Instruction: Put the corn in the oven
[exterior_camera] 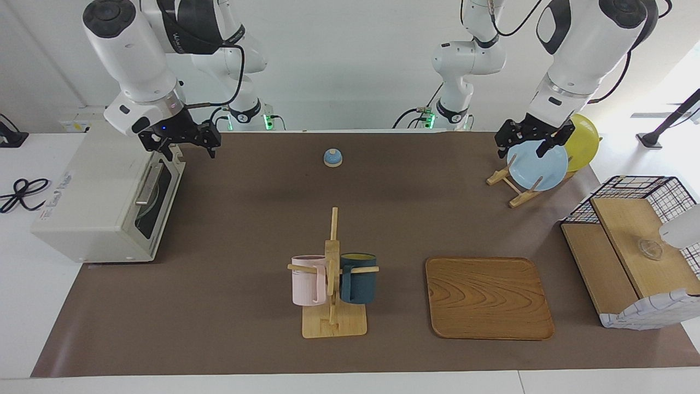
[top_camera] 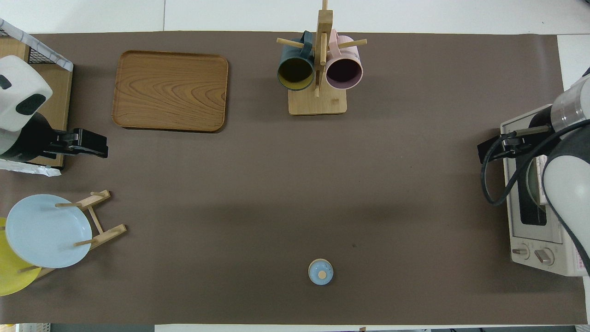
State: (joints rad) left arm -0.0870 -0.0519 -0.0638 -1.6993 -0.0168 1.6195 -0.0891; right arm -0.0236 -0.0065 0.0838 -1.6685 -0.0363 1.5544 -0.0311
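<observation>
No corn shows in either view. The off-white oven (exterior_camera: 93,202) (top_camera: 534,230) stands at the right arm's end of the table with its glass door shut and its bar handle (exterior_camera: 147,183) showing. My right gripper (exterior_camera: 186,149) (top_camera: 485,154) hangs open and empty over the top edge of the oven door. At the left arm's end, my left gripper (exterior_camera: 522,146) (top_camera: 99,146) hovers open and empty high above the mat beside the basket shelf.
A plate rack (exterior_camera: 514,189) holds the blue plate and a yellow plate (exterior_camera: 582,142). A wire-and-wood basket shelf (exterior_camera: 634,251), a wooden tray (exterior_camera: 486,298), a mug tree (exterior_camera: 332,273) with a pink and a dark blue mug, and a small blue bell (exterior_camera: 332,157) stand on the brown mat.
</observation>
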